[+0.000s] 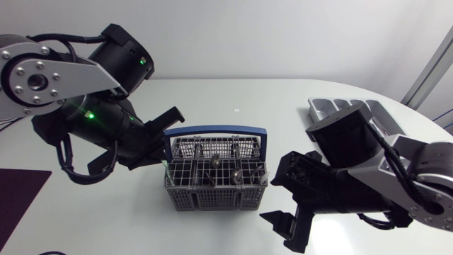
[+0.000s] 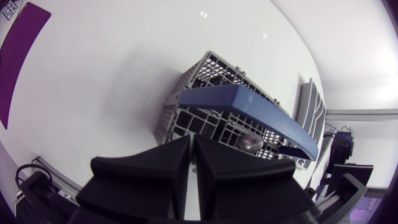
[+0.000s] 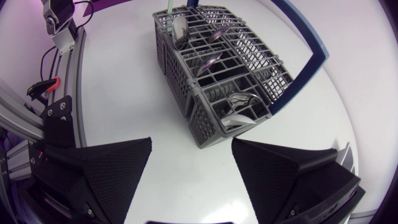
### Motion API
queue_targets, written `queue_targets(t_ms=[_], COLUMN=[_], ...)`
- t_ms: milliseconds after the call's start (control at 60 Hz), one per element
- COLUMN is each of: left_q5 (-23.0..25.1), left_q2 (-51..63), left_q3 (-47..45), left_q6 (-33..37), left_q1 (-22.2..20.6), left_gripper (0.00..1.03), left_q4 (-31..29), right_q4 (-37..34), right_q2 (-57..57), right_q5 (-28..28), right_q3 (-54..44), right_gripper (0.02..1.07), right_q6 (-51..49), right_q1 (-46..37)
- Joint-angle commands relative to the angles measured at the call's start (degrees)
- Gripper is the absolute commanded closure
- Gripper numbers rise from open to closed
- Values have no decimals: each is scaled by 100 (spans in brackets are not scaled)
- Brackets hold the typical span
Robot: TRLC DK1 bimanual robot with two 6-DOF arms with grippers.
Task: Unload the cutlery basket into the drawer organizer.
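Observation:
The grey wire cutlery basket (image 1: 216, 177) with a blue handle (image 1: 216, 130) stands mid-table. Spoons (image 3: 208, 62) lie in its compartments. The grey drawer organizer (image 1: 347, 110) sits at the back right. My left gripper (image 1: 168, 120) hovers at the basket's left end, above its rim. Its fingers (image 2: 191, 155) are closed on a thin green stick, and the basket (image 2: 211, 87) lies just ahead. My right gripper (image 1: 287, 227) is low near the front edge, right of the basket. It stands wide open (image 3: 191, 168) and empty, with the basket (image 3: 230, 68) ahead.
A purple mat (image 1: 18, 198) lies at the table's left edge. The thin green stick (image 3: 169, 6) rises at the basket's left end. Bare white table surrounds the basket.

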Motion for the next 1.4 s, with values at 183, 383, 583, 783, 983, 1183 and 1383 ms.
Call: queue_targets(t_ms=[183,383,583,783,983,1183,1383], left_q5=[-15,-15,-15,-15,-15,-15,468], left_q2=[-399,-557,-803,-1049,-1304,-1690,-1708], left_q3=[310,424,512,574,521,371,134], left_q6=[52,52,43,34,52,456,1177], left_q1=[1,1,10,1,-17,-342,-632], left_gripper=[97,97,97,97,97,97,97], left_q4=[-274,-450,-573,-608,-608,-345,227], right_q4=[-31,-102,-181,-216,-269,-400,-506], right_q2=[79,27,-44,-140,-272,-615,-922], right_q5=[80,142,185,238,291,265,-201], right_q3=[-98,-80,-80,-80,-71,8,201], right_gripper=[14,14,14,14,14,14,14], right_q6=[145,198,233,286,303,286,198], right_q1=[115,194,247,308,352,352,352])
